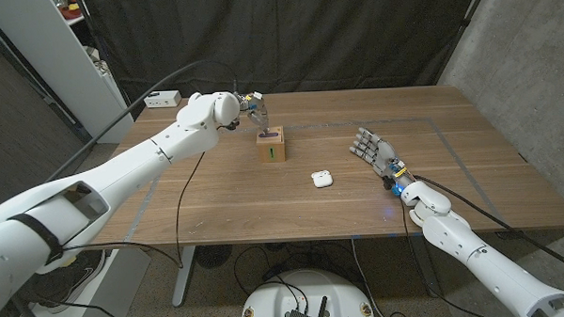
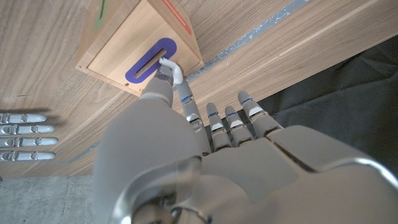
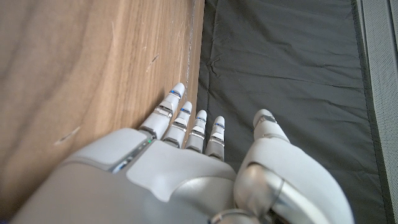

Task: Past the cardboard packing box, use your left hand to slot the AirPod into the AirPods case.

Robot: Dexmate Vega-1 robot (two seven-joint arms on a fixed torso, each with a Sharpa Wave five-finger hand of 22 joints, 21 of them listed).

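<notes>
Where the table [image 1: 218, 198] lies nearest, just right of the head view's centre, the white case [image 1: 321, 179] sits with its lid down, untouched.

- Right hand [image 1: 374, 150]: right of centre, beyond the case; fingers apart, holding nothing.
- Box [image 1: 270, 146]: centre frame, farther back; small, wood-coloured, with a purple-ringed slot [image 2: 149, 60] in its top face.
- Left hand [image 1: 252, 107]: above the box's far side, pinching the AirPod [image 2: 169, 65] at its fingertips.
- AirPod: white, at the slot's end and well apart from the case. Its long axis seems to run crosswise to the slot, tip toward the opening; which end is the stem is too small to tell.

Risks, as judged:
- The AirPod may drop into the box slot rather than the case, since it hangs right over it.
- The thin pinch may slip on the carry.
- The closed lid would block seating.
</notes>
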